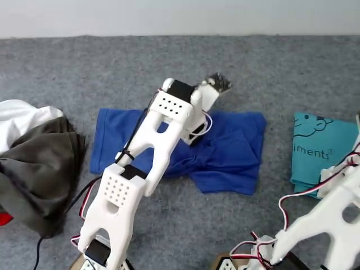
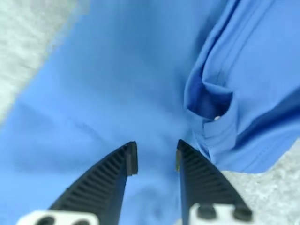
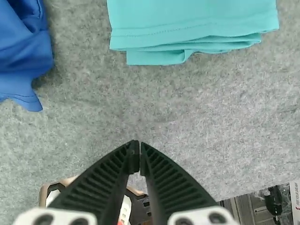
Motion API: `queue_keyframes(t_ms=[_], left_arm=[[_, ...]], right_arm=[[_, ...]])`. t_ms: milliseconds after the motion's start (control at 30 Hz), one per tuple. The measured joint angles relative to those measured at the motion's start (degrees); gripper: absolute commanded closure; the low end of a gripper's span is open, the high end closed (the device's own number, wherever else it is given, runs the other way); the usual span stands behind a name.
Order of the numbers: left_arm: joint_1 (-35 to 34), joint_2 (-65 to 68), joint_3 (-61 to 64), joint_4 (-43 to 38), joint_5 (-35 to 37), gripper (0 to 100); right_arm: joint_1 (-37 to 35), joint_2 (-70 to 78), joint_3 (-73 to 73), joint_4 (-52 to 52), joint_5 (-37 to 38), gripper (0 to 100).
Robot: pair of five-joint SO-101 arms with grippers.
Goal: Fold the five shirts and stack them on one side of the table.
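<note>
A blue shirt (image 1: 230,152) lies partly folded in the middle of the grey table, also seen as blue shirt (image 2: 117,84) and blue shirt (image 3: 21,51). My left arm stretches over it, and my left gripper (image 2: 154,157) hangs open just above the cloth with nothing between its fingers. A folded teal shirt (image 1: 318,149) lies at the right side, also seen as teal shirt (image 3: 187,28). My right gripper (image 3: 139,154) is shut and empty above bare felt near the teal shirt. A heap with a dark grey shirt (image 1: 39,169) and a white shirt (image 1: 19,118) sits at the left.
Grey felt (image 1: 185,225) covers the table. A bit of red cloth (image 1: 4,218) peeks from under the heap at the left edge. The right arm's white body (image 1: 332,219) stands at the front right with red and white wires.
</note>
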Motion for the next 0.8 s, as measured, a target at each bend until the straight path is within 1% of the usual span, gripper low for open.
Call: queue_keyframes(t_ms=[100, 233, 367, 567, 800], left_arm=[[1.93, -3.16, -1.85, 0.0, 0.0, 86], [6.15, -3.87, -1.76, -0.26, 0.0, 86], [8.7, -2.73, -1.23, -3.25, -0.09, 86], [7.82, 4.48, -1.23, -3.69, -0.09, 86], [1.32, 5.8, -0.88, -2.73, 0.18, 86]], right_arm=[[0.0, 0.0, 0.0, 0.0, 0.0, 98.9], [0.0, -2.73, 0.0, 0.0, 0.0, 98.7], [0.0, -6.51, 0.18, 0.0, 0.0, 98.7], [0.0, -10.29, 4.4, 0.0, 0.0, 98.7], [0.0, -16.35, 10.29, 0.0, 0.0, 98.7]])
